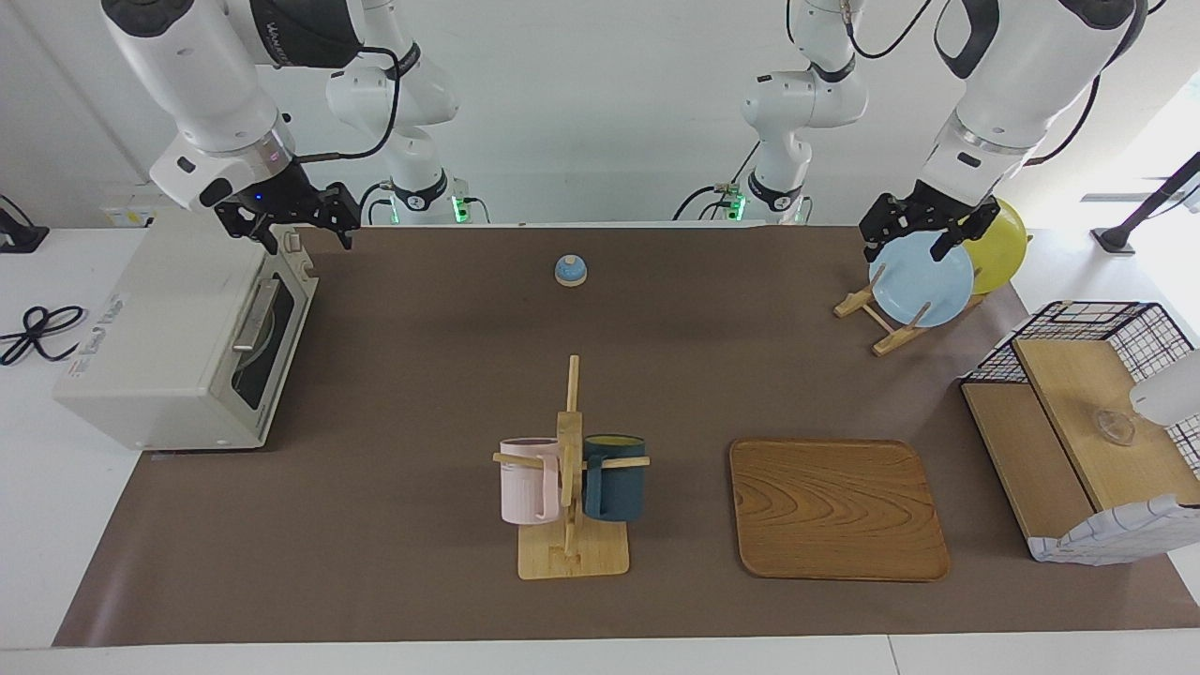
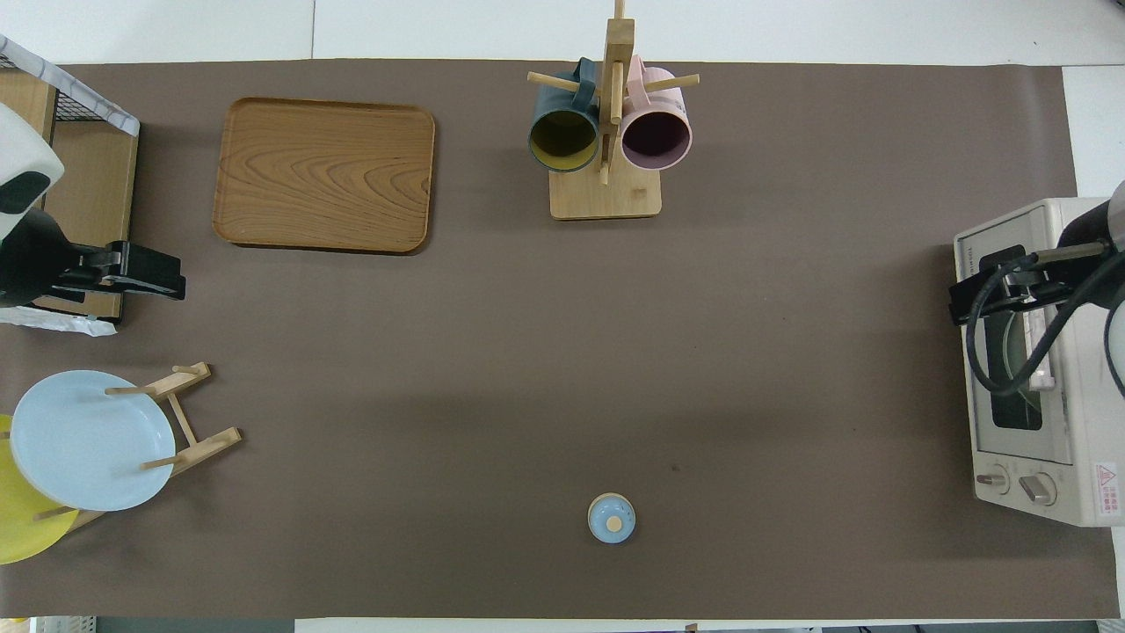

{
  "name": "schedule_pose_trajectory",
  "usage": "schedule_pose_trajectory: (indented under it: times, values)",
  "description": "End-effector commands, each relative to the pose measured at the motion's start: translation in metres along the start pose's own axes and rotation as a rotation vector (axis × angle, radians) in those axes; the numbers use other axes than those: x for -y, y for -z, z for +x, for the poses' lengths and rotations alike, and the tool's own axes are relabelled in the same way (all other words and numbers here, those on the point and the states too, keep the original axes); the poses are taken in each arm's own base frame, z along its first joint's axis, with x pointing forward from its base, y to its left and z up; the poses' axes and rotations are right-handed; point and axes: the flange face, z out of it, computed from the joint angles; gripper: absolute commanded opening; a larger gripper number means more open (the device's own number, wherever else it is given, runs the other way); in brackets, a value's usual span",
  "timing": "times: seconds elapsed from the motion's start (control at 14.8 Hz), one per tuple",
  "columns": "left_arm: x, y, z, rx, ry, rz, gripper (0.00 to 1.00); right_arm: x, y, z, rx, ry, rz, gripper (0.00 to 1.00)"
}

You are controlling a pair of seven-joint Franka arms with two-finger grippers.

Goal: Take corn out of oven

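Observation:
The off-white oven [image 1: 159, 347] stands at the right arm's end of the table, and its glass door [image 1: 267, 328] is closed. It also shows in the overhead view [image 2: 1028, 440]. The corn is hidden; I see none of it through the window. My right gripper [image 1: 305, 230] hangs open and empty just above the oven's top corner nearest the robots, and in the overhead view [image 2: 958, 303] it covers the upper edge of the door. My left gripper [image 1: 907, 246] is open and empty near the plate rack, and it also shows in the overhead view [image 2: 171, 281].
A plate rack holds a blue plate [image 1: 919, 281] and a yellow plate [image 1: 1001, 246]. A wire basket [image 1: 1125, 323] with wooden boards stands at the left arm's end. A wooden tray [image 1: 834, 511], a mug tree [image 1: 570, 469] with two mugs, and a small blue knob [image 1: 570, 270] lie mid-table.

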Motion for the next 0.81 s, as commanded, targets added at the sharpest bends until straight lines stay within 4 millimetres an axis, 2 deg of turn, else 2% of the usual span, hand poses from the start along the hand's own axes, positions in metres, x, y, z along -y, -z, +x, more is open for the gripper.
schedule_pose_trajectory:
  times: [0.0,0.34,0.54,0.61,0.74]
  values:
    - [0.002,-0.001,-0.004,-0.003,0.002,-0.003,1.0,-0.001,0.003,-0.001,-0.012,-0.02,0.008,1.0]
    - [0.002,-0.002,-0.003,-0.001,0.002,-0.003,1.0,-0.004,0.003,-0.001,-0.017,-0.039,0.003,1.0]
    - [0.002,-0.001,-0.004,-0.003,0.002,-0.003,1.0,-0.019,-0.004,0.0,-0.029,0.019,0.01,0.97]
    - [0.002,-0.001,-0.004,-0.003,0.002,-0.003,1.0,-0.023,-0.007,0.002,-0.064,0.043,0.004,0.56]
    - [0.002,-0.002,-0.003,-0.001,0.002,-0.003,1.0,-0.03,-0.021,-0.002,-0.078,0.069,0.002,0.0]
